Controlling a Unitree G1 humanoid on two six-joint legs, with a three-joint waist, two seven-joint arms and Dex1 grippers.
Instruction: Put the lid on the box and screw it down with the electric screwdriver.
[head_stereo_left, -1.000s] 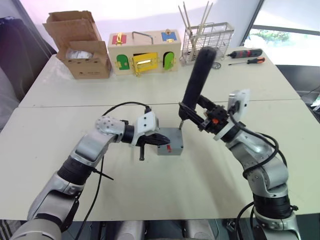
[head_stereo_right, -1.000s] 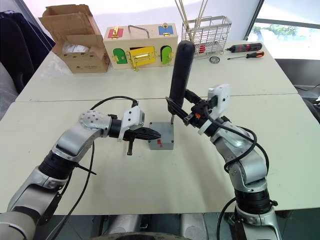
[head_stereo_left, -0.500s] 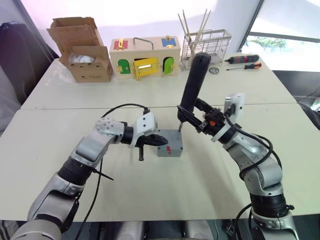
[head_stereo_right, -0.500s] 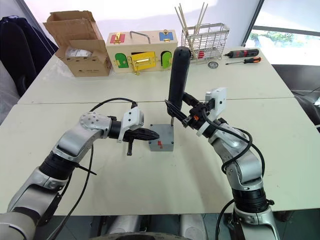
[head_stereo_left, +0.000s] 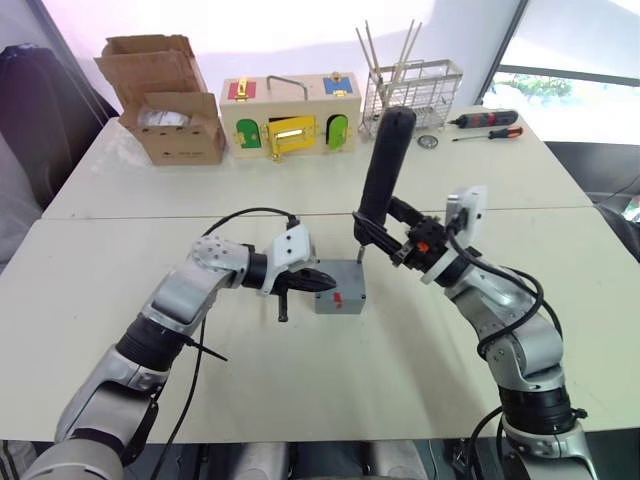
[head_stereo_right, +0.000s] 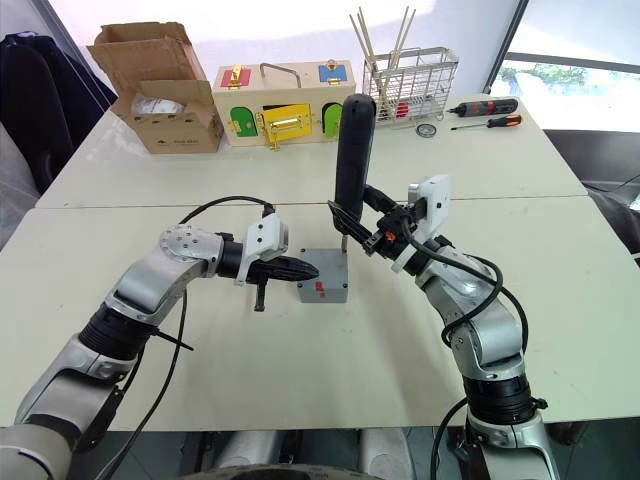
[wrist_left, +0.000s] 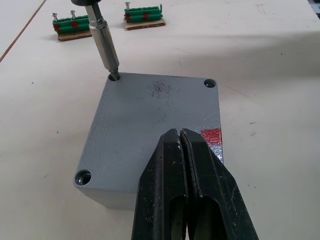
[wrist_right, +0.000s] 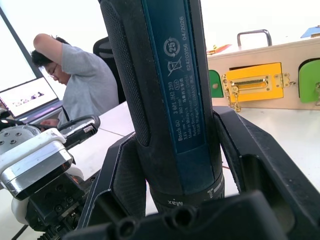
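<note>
Bit in the corner hole, lid on the box!

The lid (wrist_left: 155, 117) sits flush on the box (head_stereo_left: 340, 290), mid-surface (head_stereo_left: 420, 340). The right gripper (head_stereo_left: 385, 232) has its jaws clamped round the electric screwdriver (head_stereo_left: 383, 165), which stands near upright, leaning slightly, its metal bit planted in a corner screw hole of the lid. The left gripper (wrist_left: 183, 165) has its jaws pressed together, empty, tips over the lid's edge by the red mark (wrist_left: 212, 135).

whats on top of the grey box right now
The lid covers the box. The left gripper, shut, presses on the lid, and the electric screwdriver bit sits in one corner hole. The inside of the box is hidden.
</note>
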